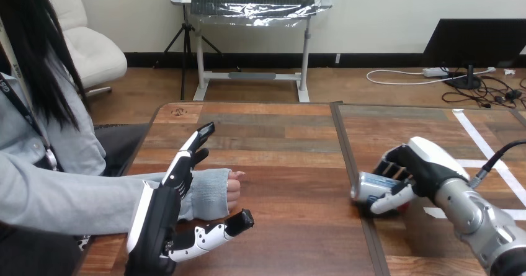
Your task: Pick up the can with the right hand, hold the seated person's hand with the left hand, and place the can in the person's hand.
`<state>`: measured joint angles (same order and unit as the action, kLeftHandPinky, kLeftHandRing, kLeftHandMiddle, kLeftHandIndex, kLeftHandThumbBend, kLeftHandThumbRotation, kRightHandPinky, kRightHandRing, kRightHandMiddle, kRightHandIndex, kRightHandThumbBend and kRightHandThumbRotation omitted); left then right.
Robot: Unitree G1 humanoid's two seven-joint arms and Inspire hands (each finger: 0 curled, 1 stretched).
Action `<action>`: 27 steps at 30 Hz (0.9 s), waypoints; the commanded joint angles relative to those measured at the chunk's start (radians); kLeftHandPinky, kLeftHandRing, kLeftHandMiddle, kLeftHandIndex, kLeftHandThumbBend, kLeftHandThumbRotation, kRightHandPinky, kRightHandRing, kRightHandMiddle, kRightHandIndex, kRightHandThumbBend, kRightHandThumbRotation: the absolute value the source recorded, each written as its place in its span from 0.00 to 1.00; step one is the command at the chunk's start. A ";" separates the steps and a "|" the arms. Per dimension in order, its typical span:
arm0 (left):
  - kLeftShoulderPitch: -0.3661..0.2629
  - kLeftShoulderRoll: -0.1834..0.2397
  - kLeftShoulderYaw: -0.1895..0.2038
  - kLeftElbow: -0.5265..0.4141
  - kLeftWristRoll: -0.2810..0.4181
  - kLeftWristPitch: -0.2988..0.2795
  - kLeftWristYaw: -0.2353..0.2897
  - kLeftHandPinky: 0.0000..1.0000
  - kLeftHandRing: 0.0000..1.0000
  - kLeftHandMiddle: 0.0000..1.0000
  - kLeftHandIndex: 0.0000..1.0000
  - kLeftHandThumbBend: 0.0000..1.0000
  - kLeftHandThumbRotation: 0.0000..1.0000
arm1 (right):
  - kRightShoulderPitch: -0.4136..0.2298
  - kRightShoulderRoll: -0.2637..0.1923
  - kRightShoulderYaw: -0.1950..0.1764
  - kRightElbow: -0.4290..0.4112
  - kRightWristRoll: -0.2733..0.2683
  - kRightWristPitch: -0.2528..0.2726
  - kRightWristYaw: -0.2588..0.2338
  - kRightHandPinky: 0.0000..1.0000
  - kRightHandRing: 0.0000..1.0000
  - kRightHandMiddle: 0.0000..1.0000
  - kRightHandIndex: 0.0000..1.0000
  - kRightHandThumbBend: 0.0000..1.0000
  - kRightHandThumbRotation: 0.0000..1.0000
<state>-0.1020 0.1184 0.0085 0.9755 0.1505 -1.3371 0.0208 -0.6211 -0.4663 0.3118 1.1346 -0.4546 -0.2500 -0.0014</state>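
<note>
Two steps are pending. Right hand point(414, 164) curls fingers and thumb round the can point(371, 187), which lies on its side near the table's point(279, 133) right edge (apparently not lifted). Left hand point(162, 217), spread, flanks the wrist of the person's hand point(234, 186) near the left edge. Next, judged: close it, then lift the can.

Shiny metal can point(367, 187) on matt wooden table point(291, 141) (plank-grained).

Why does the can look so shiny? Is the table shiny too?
In the head view, light glints off the silver end of the can, which lies sideways in the grip of the right robot hand. Also in the head view, the wooden table shows only a soft, pale sheen, no hard glare.
</note>
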 commanded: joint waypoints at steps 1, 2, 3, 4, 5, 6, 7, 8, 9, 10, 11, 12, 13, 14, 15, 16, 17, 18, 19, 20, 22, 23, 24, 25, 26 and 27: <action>-0.040 0.001 0.006 -0.044 -0.006 -0.012 0.001 0.90 0.95 0.93 0.90 1.00 0.46 | -0.029 0.000 -0.034 -0.091 0.025 -0.047 -0.021 0.50 0.52 0.54 0.50 0.84 0.00; -0.040 0.001 0.007 -0.046 -0.004 -0.010 0.002 0.90 0.95 0.93 0.90 1.00 0.46 | -0.025 -0.002 -0.034 -0.102 0.025 -0.051 -0.023 0.50 0.52 0.54 0.50 0.84 0.00; -0.040 0.001 0.008 -0.047 -0.003 -0.008 0.003 0.90 0.95 0.93 0.90 1.00 0.46 | -0.022 -0.004 -0.034 -0.110 0.026 -0.052 -0.025 0.50 0.52 0.54 0.49 0.84 0.00; -0.039 0.001 0.008 -0.047 -0.002 -0.007 0.004 0.90 0.95 0.93 0.90 1.00 0.46 | -0.019 -0.005 -0.034 -0.116 0.026 -0.052 -0.025 0.51 0.52 0.53 0.49 0.84 0.00; -0.039 0.001 0.008 -0.048 -0.002 -0.005 0.003 0.90 0.95 0.93 0.90 1.00 0.46 | -0.015 -0.006 -0.037 -0.128 0.028 -0.052 -0.028 0.51 0.53 0.53 0.49 0.84 0.00; -0.039 0.001 0.008 -0.048 -0.002 -0.004 0.003 0.90 0.95 0.93 0.90 1.00 0.46 | -0.011 -0.006 -0.039 -0.136 0.029 -0.052 -0.030 0.51 0.52 0.53 0.49 0.84 0.00; -0.039 0.001 0.008 -0.048 -0.003 -0.003 0.002 0.90 0.95 0.93 0.90 1.00 0.46 | -0.009 -0.006 -0.041 -0.142 0.030 -0.052 -0.032 0.51 0.52 0.53 0.49 0.84 0.00; -0.038 0.001 0.008 -0.050 -0.002 0.000 0.003 0.90 0.95 0.93 0.90 1.00 0.46 | -0.003 -0.006 -0.046 -0.156 0.035 -0.053 -0.033 0.51 0.52 0.53 0.49 0.84 0.00; -0.038 0.001 0.008 -0.052 -0.001 0.003 0.003 0.91 0.95 0.93 0.90 1.00 0.46 | 0.001 -0.005 -0.050 -0.165 0.039 -0.053 -0.033 0.51 0.52 0.53 0.49 0.84 0.00; -0.038 0.001 0.009 -0.053 0.000 0.004 0.003 0.91 0.95 0.93 0.90 1.00 0.46 | 0.005 -0.005 -0.052 -0.173 0.041 -0.052 -0.033 0.51 0.52 0.52 0.49 0.84 0.00; -0.038 0.002 0.008 -0.054 0.000 0.006 0.002 0.91 0.95 0.93 0.90 1.00 0.46 | 0.009 -0.004 -0.057 -0.182 0.047 -0.053 -0.035 0.51 0.51 0.52 0.49 0.84 0.00; -0.038 0.002 0.008 -0.054 0.000 0.006 0.002 0.91 0.95 0.93 0.90 1.00 0.46 | 0.012 -0.004 -0.061 -0.188 0.050 -0.053 -0.036 0.50 0.51 0.52 0.49 0.84 0.00; -0.039 0.002 0.008 -0.054 -0.001 0.006 0.002 0.91 0.95 0.93 0.90 1.00 0.46 | 0.014 -0.003 -0.063 -0.193 0.052 -0.052 -0.036 0.49 0.51 0.52 0.49 0.84 0.00; -0.038 0.002 0.010 -0.056 0.003 0.010 0.005 0.91 0.95 0.93 0.90 1.00 0.46 | 0.018 -0.005 -0.064 -0.199 0.054 -0.060 -0.039 0.49 0.50 0.52 0.48 0.85 0.00; -0.037 0.002 0.011 -0.057 0.007 0.012 0.007 0.91 0.95 0.93 0.90 1.00 0.46 | 0.021 -0.006 -0.065 -0.204 0.054 -0.065 -0.040 0.48 0.50 0.52 0.48 0.85 0.00; -0.037 0.002 0.012 -0.058 0.009 0.014 0.008 0.91 0.95 0.93 0.90 1.00 0.46 | 0.023 -0.007 -0.066 -0.207 0.055 -0.069 -0.041 0.48 0.50 0.52 0.48 0.85 0.00; -0.036 0.002 0.012 -0.061 0.012 0.018 0.010 0.91 0.95 0.93 0.90 1.00 0.46 | 0.026 -0.008 -0.067 -0.213 0.055 -0.073 -0.043 0.48 0.50 0.52 0.48 0.85 0.00; -0.036 0.003 0.012 -0.063 0.013 0.020 0.010 0.91 0.95 0.93 0.90 1.00 0.46 | 0.028 -0.008 -0.069 -0.218 0.055 -0.075 -0.043 0.48 0.50 0.52 0.48 0.85 0.00; -0.036 0.003 0.012 -0.064 0.014 0.022 0.010 0.91 0.95 0.93 0.90 1.00 0.46 | 0.029 -0.008 -0.070 -0.221 0.055 -0.076 -0.044 0.48 0.49 0.52 0.48 0.85 0.00; -0.036 0.003 0.013 -0.065 0.017 0.025 0.011 0.91 0.95 0.93 0.90 1.00 0.46 | 0.032 -0.009 -0.073 -0.229 0.055 -0.077 -0.041 0.48 0.49 0.52 0.48 0.85 0.00; -0.035 0.005 0.014 -0.065 0.019 0.028 0.012 0.91 0.95 0.93 0.90 1.00 0.46 | 0.036 -0.009 -0.076 -0.240 0.054 -0.075 -0.037 0.47 0.49 0.52 0.48 0.85 0.00; -0.035 0.006 0.015 -0.068 0.025 0.032 0.015 0.91 0.96 0.93 0.90 1.00 0.47 | 0.038 -0.009 -0.078 -0.247 0.055 -0.078 -0.035 0.47 0.49 0.51 0.48 0.85 0.00; -0.034 0.006 0.017 -0.070 0.028 0.035 0.018 0.91 0.96 0.93 0.90 1.00 0.47 | 0.040 -0.010 -0.080 -0.252 0.055 -0.080 -0.034 0.47 0.49 0.51 0.48 0.85 0.00; -0.033 0.006 0.017 -0.072 0.031 0.037 0.020 0.91 0.96 0.93 0.90 1.00 0.47 | 0.042 -0.010 -0.081 -0.256 0.055 -0.081 -0.033 0.47 0.49 0.51 0.48 0.85 0.00; -0.033 0.007 0.018 -0.074 0.034 0.041 0.021 0.91 0.96 0.93 0.90 1.00 0.47 | 0.044 -0.011 -0.082 -0.262 0.054 -0.087 -0.034 0.47 0.49 0.51 0.48 0.85 0.00; -0.032 0.008 0.018 -0.076 0.036 0.043 0.023 0.91 0.96 0.93 0.90 1.00 0.47 | 0.046 -0.012 -0.083 -0.265 0.053 -0.091 -0.034 0.47 0.49 0.51 0.48 0.85 0.00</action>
<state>-0.1018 0.1191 0.0160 0.9623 0.1708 -1.3007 0.0283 -0.5365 -0.4669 0.2658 0.9448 -0.4230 -0.3062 -0.0088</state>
